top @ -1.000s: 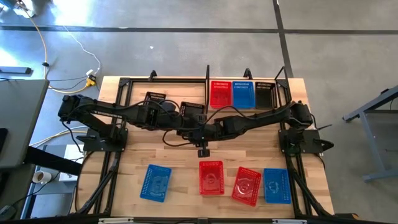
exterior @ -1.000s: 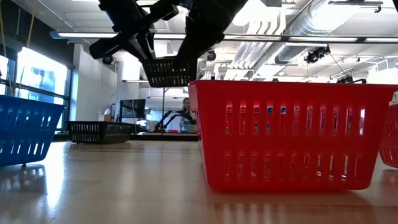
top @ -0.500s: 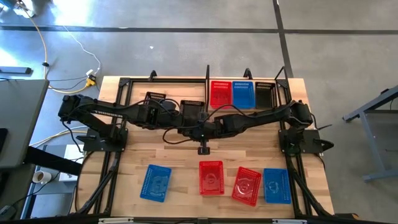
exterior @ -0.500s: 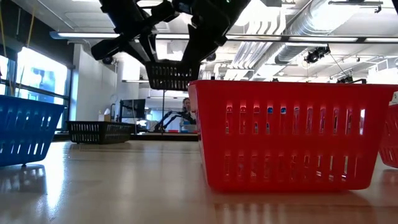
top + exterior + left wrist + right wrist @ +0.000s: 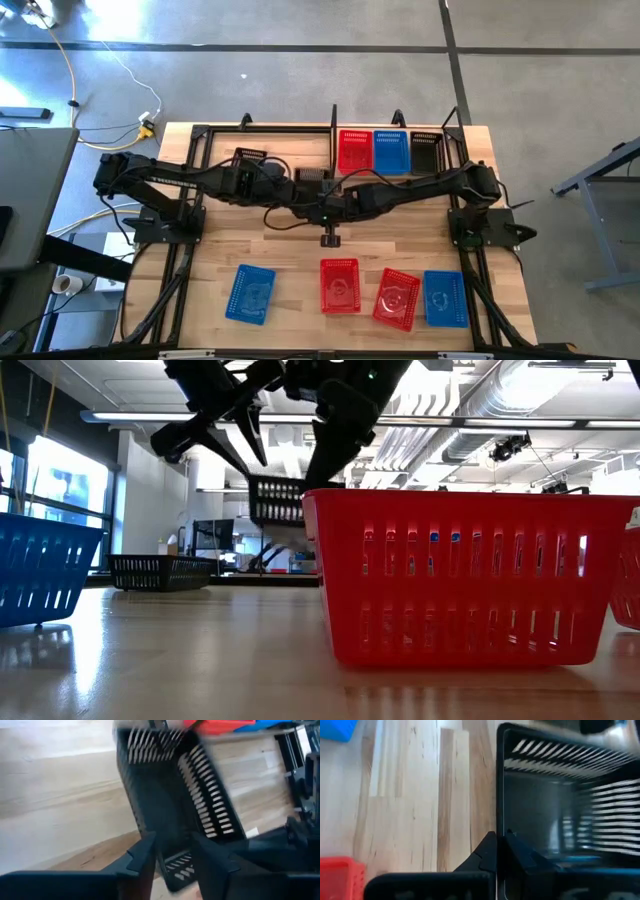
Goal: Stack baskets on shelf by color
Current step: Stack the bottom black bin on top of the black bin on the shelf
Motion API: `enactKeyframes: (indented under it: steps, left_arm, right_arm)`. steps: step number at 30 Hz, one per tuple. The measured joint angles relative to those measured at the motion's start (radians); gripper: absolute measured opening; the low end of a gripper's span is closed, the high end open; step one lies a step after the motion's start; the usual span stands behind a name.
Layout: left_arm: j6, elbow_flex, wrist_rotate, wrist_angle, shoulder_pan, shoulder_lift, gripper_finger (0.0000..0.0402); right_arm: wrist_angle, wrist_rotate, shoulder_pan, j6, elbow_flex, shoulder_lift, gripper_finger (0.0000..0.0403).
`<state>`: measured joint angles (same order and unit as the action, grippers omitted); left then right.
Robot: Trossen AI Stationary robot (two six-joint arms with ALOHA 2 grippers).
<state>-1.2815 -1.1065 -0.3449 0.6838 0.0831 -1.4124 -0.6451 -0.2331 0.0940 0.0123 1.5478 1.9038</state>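
Observation:
A black basket [image 5: 312, 177] hangs above the middle of the table between my two grippers. My right gripper [image 5: 498, 851] is shut on it. My left gripper [image 5: 175, 857] is open, with its fingers on either side of the basket's short end wall [image 5: 172, 865]; in the low view they [image 5: 238, 445] stand spread, up and to the left of the basket [image 5: 278, 500]. The shelf [image 5: 460, 135] at the far right holds a red [image 5: 355, 151], a blue [image 5: 392, 151] and a black basket [image 5: 425, 151] side by side. My right gripper pinches one wall of the black basket at its rim [image 5: 501, 820], one finger inside the basket and one outside. The fingers slant down from above and from the table's right. The basket is lifted clear of the table, its open side up.
Another black basket [image 5: 250, 158] rests on its base on the table at the far left. Along the near edge stand a blue [image 5: 250, 293], two red [image 5: 340, 285] [image 5: 397, 297] and another blue basket [image 5: 444, 298]. Bare wood lies between them and the arms.
My right gripper has shut on the black basket's wall. My left gripper, which held the basket, has opened and let go of it. The basket stays lifted clear and hangs a little lower in the low view than before.

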Motion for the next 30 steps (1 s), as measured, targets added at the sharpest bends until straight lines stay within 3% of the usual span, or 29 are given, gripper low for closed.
enactKeyframes:
  steps: [8, 20, 30]
  left_arm:
    - [0.087, 0.0, 0.046, -0.005, 0.038, 0.002, 0.0153]
    - [0.198, 0.0, 0.064, -0.004, 0.089, 0.048, 0.0154]
    - [0.361, 0.0, 0.162, -0.002, 0.153, 0.123, 0.0152]
  right_arm:
    - [-0.087, 0.0, 0.001, -0.062, 0.0, -0.011, 0.0]
    - [-0.159, 0.024, 0.031, -0.069, 0.0, -0.066, 0.0]
    - [-0.245, -0.011, 0.056, -0.209, 0.001, -0.19, 0.0]
